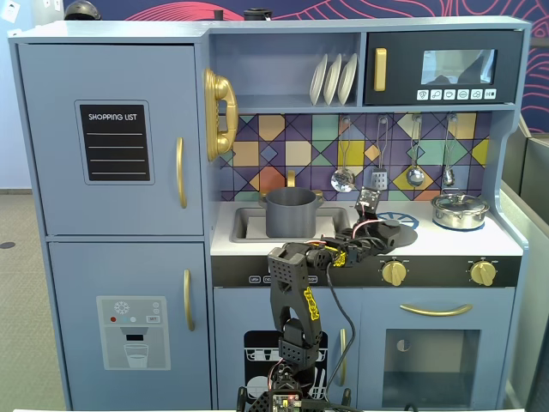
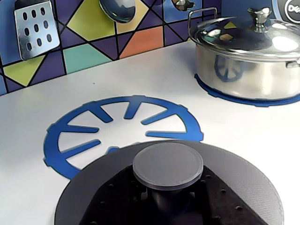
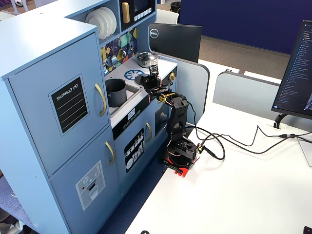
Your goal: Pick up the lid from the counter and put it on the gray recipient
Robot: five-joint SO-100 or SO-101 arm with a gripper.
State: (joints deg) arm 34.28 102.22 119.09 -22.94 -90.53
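The lid, a flat dark gray disc with a round central knob, fills the bottom of the wrist view and covers the near edge of a blue burner ring. My gripper is shut on the knob's stem, with a black finger on each side under the knob cap. I cannot tell whether the lid rests on the counter or hangs just above it. In both fixed views the gripper holds the lid right of the sink. The tall gray pot stands open in the sink.
A shiny silver pot with its own lid stands on the right burner. A spatula and a spoon hang on the tiled backsplash. Gold stove knobs line the counter front. A shelf with plates is overhead.
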